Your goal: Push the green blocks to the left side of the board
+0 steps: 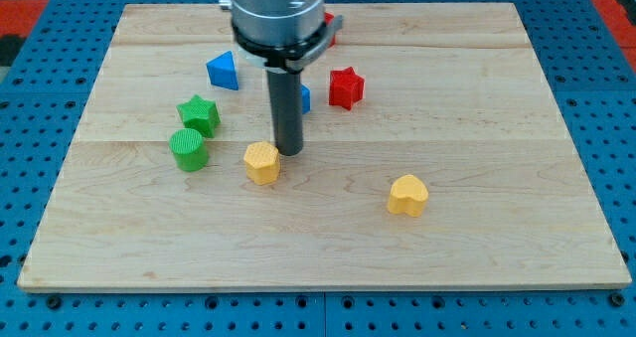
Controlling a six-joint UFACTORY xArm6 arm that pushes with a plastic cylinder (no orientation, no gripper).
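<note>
As you look down on the wooden board [328,238], you've got the rod [287,113] coming in from the view's top, w/ my tip [289,154] resting on the board just right of the yellow hexagon [262,162], touching or nearly so; can't tell which. No pincer on this rig, just the bare rod, so nothing to spread or pinch. Your two green blocks sit left of centre: green star [199,114] above, green cylinder [188,149] just below it, near each other but apart, both left of the hexagon and short of the board's left edge. Blue triangle [224,71] is up & right of the star. Behind the rod you see a sliver of another blue block [305,99], shape unclear. Red star [346,87] is right of the rod; a 2nd red block [329,31] peeks out by the arm's housing, mostly hidden. Yellow heart [407,195] lies well right of the tip, toward the view's bottom.
</note>
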